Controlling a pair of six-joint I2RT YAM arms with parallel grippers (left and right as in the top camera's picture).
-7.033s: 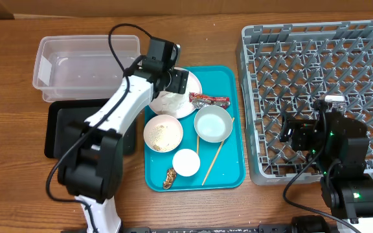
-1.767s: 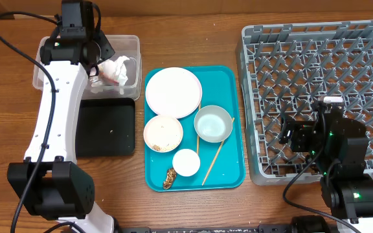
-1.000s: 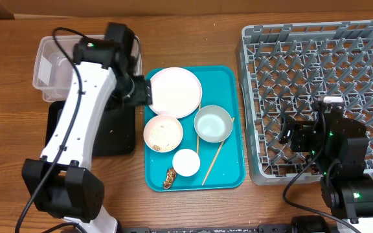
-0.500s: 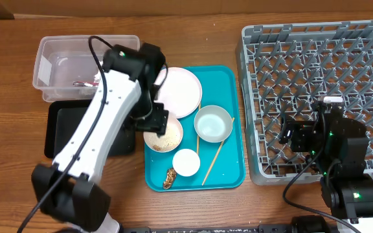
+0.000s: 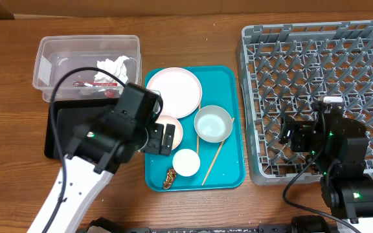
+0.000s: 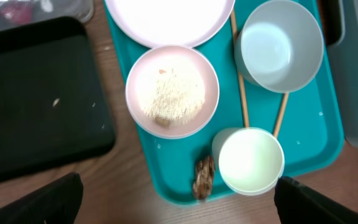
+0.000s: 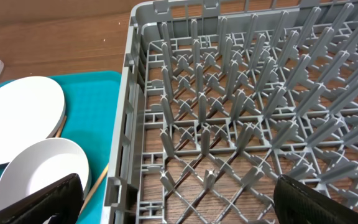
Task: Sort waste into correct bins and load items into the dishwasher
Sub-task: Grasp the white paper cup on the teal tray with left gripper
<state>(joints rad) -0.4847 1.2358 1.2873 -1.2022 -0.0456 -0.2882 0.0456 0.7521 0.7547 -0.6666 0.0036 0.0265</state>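
My left pincer (image 5: pixel 161 138) hangs over the near-left part of the flat teal plastic tray (image 5: pixel 228 81), fingers spread wide with nothing between them. My right pincer (image 7: pixel 182 202) is just as wide open and empty, above the near-left part of the large square grey plastic dish rack (image 5: pixel 316 65).

At the tray's near edge lies the small brown food scrap (image 6: pixel 203 177), just beside the small round white cup (image 6: pixel 248 160). Further in, by the left edge, the smaller cream bowl (image 6: pixel 172 91) holds loose white rice-like grains (image 6: pixel 174 102). By the right edge sits the pale blue bowl (image 6: pixel 280 45), with thin wooden chopsticks (image 6: pixel 242 93) alongside it. The large round white plate (image 6: pixel 166 18) fills the far-left corner.

Left of the tray, on the wooden worktop (image 5: pixel 186 26), is the shallow black rectangular tray (image 6: pixel 36 93). Beyond it, the clear plastic rectangular tub (image 5: pixel 50 55) contains the crumpled white napkin (image 5: pixel 116 66) and the red-and-silver snack wrapper (image 5: pixel 83 83).
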